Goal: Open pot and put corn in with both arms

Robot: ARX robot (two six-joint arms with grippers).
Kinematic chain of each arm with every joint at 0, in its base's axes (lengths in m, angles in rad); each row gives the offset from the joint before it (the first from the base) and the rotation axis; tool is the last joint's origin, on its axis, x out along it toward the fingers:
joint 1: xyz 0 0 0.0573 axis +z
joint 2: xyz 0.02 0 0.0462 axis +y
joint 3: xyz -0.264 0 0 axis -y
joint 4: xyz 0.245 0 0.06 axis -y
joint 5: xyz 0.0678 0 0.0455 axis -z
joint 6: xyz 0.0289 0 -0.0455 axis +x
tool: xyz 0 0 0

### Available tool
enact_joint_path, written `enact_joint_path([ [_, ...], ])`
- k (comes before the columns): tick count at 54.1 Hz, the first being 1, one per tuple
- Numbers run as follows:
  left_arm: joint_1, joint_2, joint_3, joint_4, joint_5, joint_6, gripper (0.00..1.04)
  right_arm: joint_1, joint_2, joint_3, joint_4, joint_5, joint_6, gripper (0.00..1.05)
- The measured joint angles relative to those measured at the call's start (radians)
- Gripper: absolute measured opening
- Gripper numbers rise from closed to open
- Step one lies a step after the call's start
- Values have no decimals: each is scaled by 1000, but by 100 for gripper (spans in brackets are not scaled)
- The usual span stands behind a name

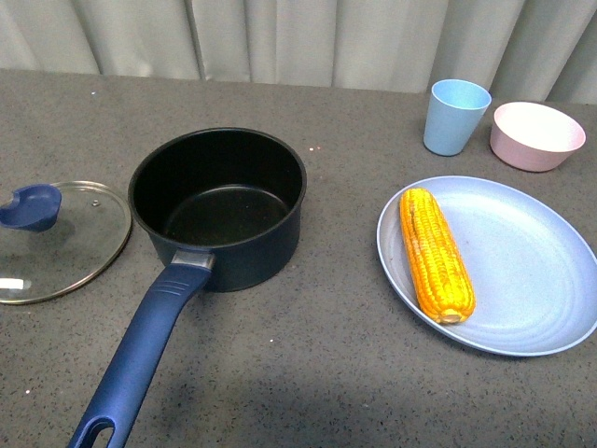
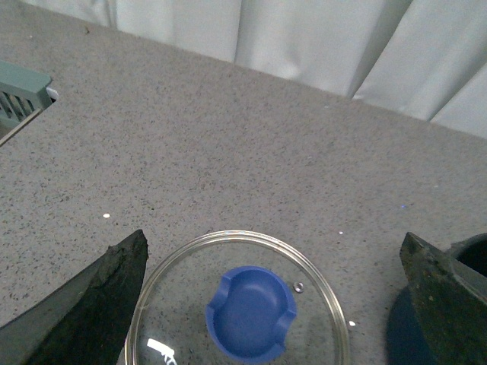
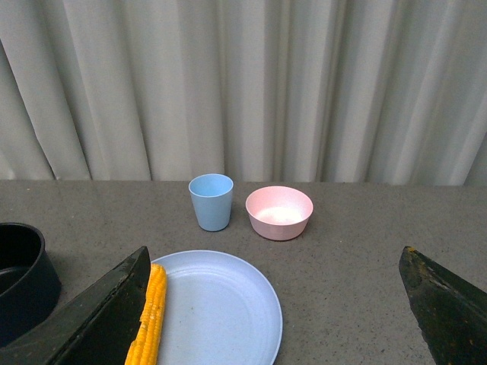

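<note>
One relation governs the next move: the pos. of the corn (image 1: 436,254) vs. the right gripper (image 3: 275,251).

1. Pot status. The pot (image 1: 270,245) stands open, centre-left on the table, nothing inside. The lid (image 1: 75,243) lies flat beside it on the side away from the corn, knob up. Judge the opening step done; the corn transfer is not yet begun.
2. Corn pos. It lies on the plate (image 1: 532,271), along the plate's pot-side edge, well apart from the pot. The long axis runs approx. front-to-back from the robot, with the far end tipped slightly toward the pot.
3. Left gripper (image 2: 274,239). Fingers spread wide, holding nothing, held back short of the lid.
4. Right gripper. Fingers spread wide, holding nothing. The corn sits low and ahead of it, close to one finger (image 3: 99,319), off the midline and toward the pot.
5. Judgement. The right arm is the nearer one, so use it. You need to shift toward the pot and descend. The finger gap appears to run across the cob axis, so little wrist rotation should be req'd.
</note>
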Motion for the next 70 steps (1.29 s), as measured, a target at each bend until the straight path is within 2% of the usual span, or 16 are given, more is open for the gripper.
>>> enact_joint_path([
  [15, -4, -532, -225, -243, -28, -16, 98, 0, 0, 0, 0, 0, 0, 95],
  [19, 0, -577, -235, -241, -14, -6, 97, 0, 0, 0, 0, 0, 0, 95],
  [22, 16, -570, -276, -93, 132, 57, 83, 0, 0, 0, 0, 0, 0, 95],
  [24, 13, -592, -289, -76, 160, 80, 76, 0, 0, 0, 0, 0, 0, 95],
  [32, -4, -700, -327, -126, 151, 110, 53, 0, 0, 0, 0, 0, 0, 95],
  [36, -51, -759, -343, -171, 85, 116, 40, 0, 0, 0, 0, 0, 0, 95],
  [48, -80, -930, -375, -307, 77, 124, 4, 0, 0, 0, 0, 0, 0, 95],
  [70, -82, -1241, -381, -586, 78, 127, 4, 0, 0, 0, 0, 0, 0, 95],
])
